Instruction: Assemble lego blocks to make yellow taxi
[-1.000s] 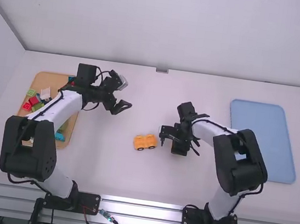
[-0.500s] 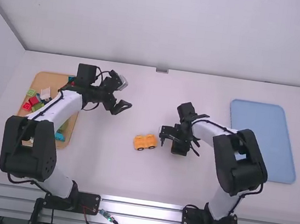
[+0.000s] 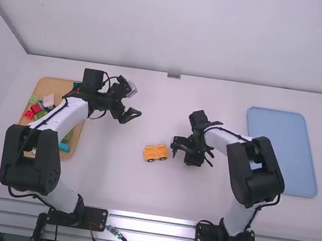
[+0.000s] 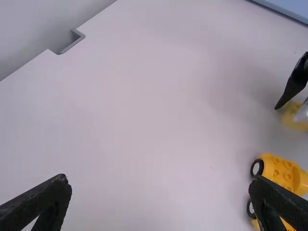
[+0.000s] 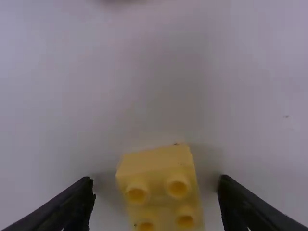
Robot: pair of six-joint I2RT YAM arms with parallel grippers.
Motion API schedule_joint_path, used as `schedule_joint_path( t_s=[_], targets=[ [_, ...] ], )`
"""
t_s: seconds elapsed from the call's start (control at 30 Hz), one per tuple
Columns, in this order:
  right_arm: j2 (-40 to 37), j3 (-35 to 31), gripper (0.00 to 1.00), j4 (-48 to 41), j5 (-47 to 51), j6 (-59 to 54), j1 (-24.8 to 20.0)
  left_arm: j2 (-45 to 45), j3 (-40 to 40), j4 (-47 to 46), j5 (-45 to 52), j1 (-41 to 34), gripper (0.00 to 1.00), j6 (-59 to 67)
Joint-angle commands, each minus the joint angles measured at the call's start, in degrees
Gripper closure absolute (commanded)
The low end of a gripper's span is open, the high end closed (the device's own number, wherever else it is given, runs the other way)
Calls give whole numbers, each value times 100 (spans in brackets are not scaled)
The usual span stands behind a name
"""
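In the high view my left gripper (image 3: 129, 115) hangs over the table left of the middle; in its wrist view the left gripper (image 4: 160, 179) is open and holds nothing. The right gripper (image 3: 194, 154) is low over the table, right of the orange-yellow wheeled car base (image 3: 156, 152). In its wrist view the right gripper (image 5: 156, 180) stands open around a yellow studded block (image 5: 166, 185), with a gap on each side. The left wrist view also shows the car base (image 4: 283, 173) with black wheels, and the yellow block (image 4: 291, 117) beside a right finger.
A wooden tray (image 3: 45, 86) with several coloured bricks lies at the far left, partly under the left arm. A blue tray (image 3: 283, 151) is at the right, beyond the right arm's elbow. The wall (image 3: 178, 33) rises behind the table's back edge.
The right arm's elbow has shifted slightly left and its gripper a little with it, so that the block under it is now covered in the high view. The left arm has kept still.
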Motion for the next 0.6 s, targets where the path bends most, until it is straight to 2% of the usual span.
schedule_joint_path(
  t_s=[0.0, 0.07, 0.13, 0.3, 0.37, 0.5, 0.57],
  targets=[
    [114, 127, 36, -66, 24, -2, 20, 57, 92, -7, 72, 39, 1, 95],
    [114, 127, 41, -66, 24, 0, 28, 57, 92, -7, 70, 26, 1, 93],
    [114, 127, 55, -63, 4, 0, 20, 57, 92, -7, 70, 22, 1, 93],
    [114, 127, 67, 2, -9, 66, 15, 57, 92, -7, 76, 22, 1, 93],
    [114, 127, 77, 37, -24, 66, 37, 57, 92, -7, 72, 22, 1, 95],
    [114, 127, 83, 22, -387, 149, 31, 57, 92, 20, 74, 22, 1, 93],
    [114, 127, 85, 74, -496, 542, 28, 57, 92, 26, 90, 22, 1, 93]
  ],
)
